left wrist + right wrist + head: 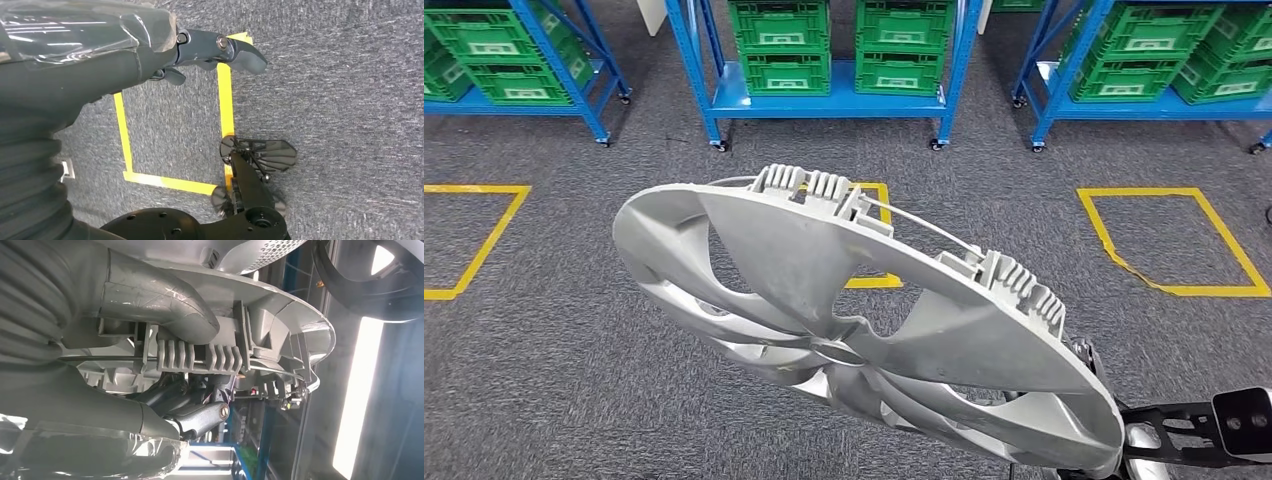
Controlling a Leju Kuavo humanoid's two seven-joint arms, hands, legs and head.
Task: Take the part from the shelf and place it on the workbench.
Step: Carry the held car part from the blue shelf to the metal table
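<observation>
Right hand (165, 340) grips wheel cover (844, 310) rim; left hand (200, 55) seemingly empty.

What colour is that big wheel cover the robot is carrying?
Silver-grey; the wheel cover shows best in the head view.

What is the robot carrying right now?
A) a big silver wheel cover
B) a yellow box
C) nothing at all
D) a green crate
A: the right hand grips the rim of a silver wheel cover, held up over the grey carpet; the green crates sit on the blue shelves.
</observation>
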